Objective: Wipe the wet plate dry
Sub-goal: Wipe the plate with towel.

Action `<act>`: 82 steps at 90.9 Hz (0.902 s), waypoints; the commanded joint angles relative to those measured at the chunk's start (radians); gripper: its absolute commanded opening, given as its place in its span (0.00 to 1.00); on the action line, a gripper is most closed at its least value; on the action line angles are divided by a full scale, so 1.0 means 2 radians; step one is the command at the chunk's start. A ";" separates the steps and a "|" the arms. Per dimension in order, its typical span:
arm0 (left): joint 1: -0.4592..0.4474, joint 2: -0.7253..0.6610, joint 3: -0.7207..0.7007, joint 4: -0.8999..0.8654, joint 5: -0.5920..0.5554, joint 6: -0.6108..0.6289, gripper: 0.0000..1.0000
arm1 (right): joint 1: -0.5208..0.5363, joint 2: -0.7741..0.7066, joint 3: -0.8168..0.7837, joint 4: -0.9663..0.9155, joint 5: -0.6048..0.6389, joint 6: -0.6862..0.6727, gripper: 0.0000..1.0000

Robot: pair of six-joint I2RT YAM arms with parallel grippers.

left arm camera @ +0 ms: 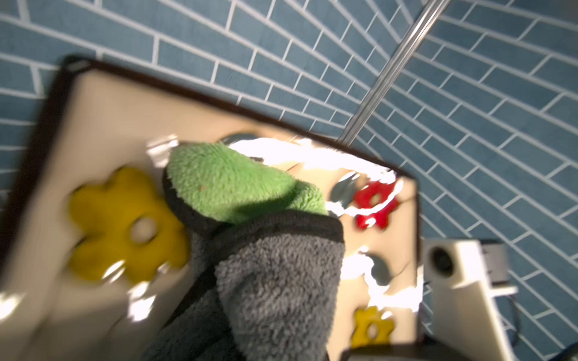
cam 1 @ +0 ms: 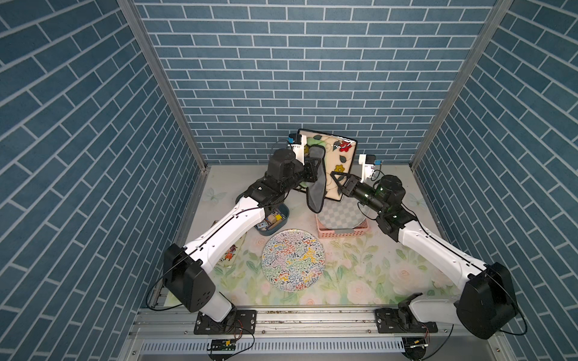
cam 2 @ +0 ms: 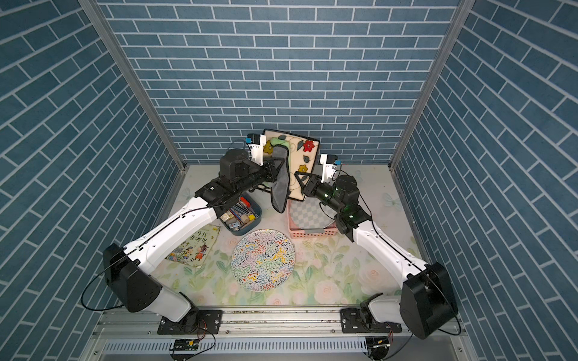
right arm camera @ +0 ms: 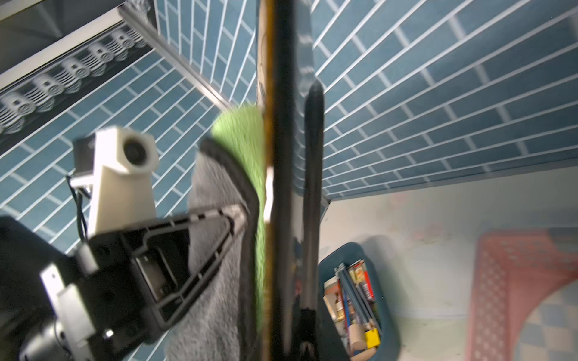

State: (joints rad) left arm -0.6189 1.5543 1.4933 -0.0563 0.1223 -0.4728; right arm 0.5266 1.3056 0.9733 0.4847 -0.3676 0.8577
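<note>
Wiping is in hand: the right fingers [right arm camera: 313, 156] clamp the square cream flower-patterned plate [cam 1: 339, 153] upright above the desk [cam 1: 359, 275], and the left fingers [right arm camera: 200, 218] are closed on a grey-and-green microfibre cloth [cam 1: 317, 190], pressing it to the plate's face. Next, probably, firm strokes across the uncovered areas.

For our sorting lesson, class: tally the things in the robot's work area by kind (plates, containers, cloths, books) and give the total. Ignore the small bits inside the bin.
Plates: 3 (flowered square plate, squiggly round plate, checked plate)
Containers: 2 (pink basket, blue bin)
Cloths: 1 (grey-green cloth)
Books: 1 (picture book)
Total: 7
</note>
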 commanded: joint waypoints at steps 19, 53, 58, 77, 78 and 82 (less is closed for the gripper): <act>-0.056 0.069 0.032 -0.035 0.004 0.029 0.00 | 0.071 -0.024 0.049 0.185 -0.032 -0.007 0.00; 0.000 0.024 0.018 -0.041 0.035 0.015 0.00 | 0.026 -0.030 0.050 0.187 -0.074 0.018 0.00; -0.012 0.045 0.048 -0.044 0.047 0.022 0.00 | 0.055 -0.013 0.056 0.187 -0.077 0.006 0.00; -0.046 0.117 0.166 -0.109 0.027 0.047 0.00 | 0.030 0.011 0.096 0.198 -0.082 0.028 0.00; -0.046 0.117 0.165 -0.109 0.023 0.045 0.00 | 0.023 0.011 0.097 0.198 -0.083 0.033 0.00; -0.041 0.108 0.154 -0.105 0.011 0.032 0.00 | -0.005 0.008 0.095 0.216 -0.089 0.064 0.00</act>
State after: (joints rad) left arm -0.7010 1.7309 1.8202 -0.1486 0.1753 -0.4015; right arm 0.6060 1.4010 1.0248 0.5144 -0.4576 0.9497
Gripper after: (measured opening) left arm 0.143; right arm 0.162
